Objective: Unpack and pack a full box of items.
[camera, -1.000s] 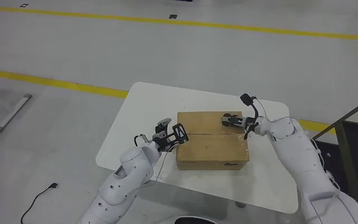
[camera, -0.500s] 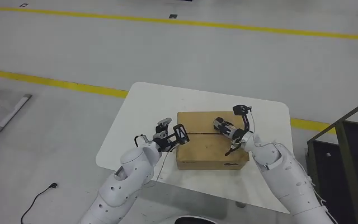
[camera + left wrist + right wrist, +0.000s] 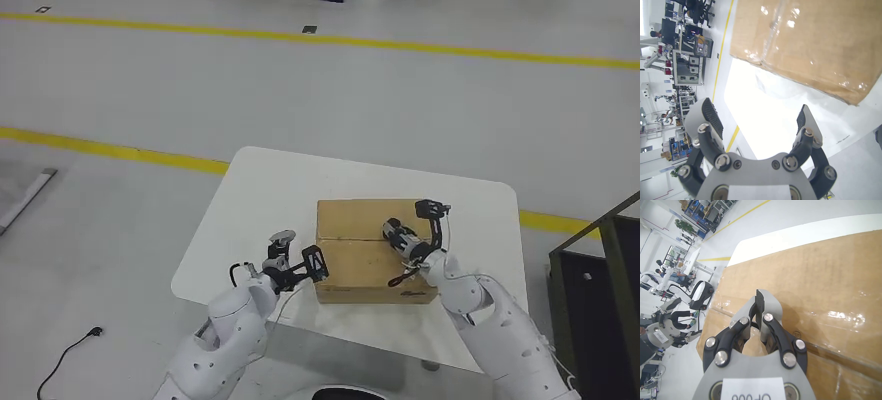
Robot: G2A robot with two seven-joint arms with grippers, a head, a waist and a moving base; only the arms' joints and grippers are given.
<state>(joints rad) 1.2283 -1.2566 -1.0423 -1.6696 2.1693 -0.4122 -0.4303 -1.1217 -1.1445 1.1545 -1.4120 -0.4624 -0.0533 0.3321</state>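
Note:
A closed brown cardboard box (image 3: 372, 250) with clear tape along its top seam sits in the middle of the white table (image 3: 260, 200). My left gripper (image 3: 308, 266) hangs open just off the box's near-left corner, with nothing between its ribbed pads (image 3: 712, 117). In the left wrist view the box (image 3: 810, 43) lies a short way beyond that left gripper (image 3: 757, 117). My right gripper (image 3: 393, 232) is shut and hovers low over the box top (image 3: 819, 279) by the taped seam. The right gripper (image 3: 758, 303) holds nothing.
The table's rounded edge (image 3: 730, 106) runs close beside the left gripper. A dark metal frame (image 3: 600, 290) stands off the table's right side. Bare table surface lies to the left of and behind the box. The floor has yellow lines (image 3: 100, 148).
The right gripper has slid from the box's far-right part toward the seam at its middle, the arm swinging nearer the robot. The left gripper has drawn back to the box's near-left corner.

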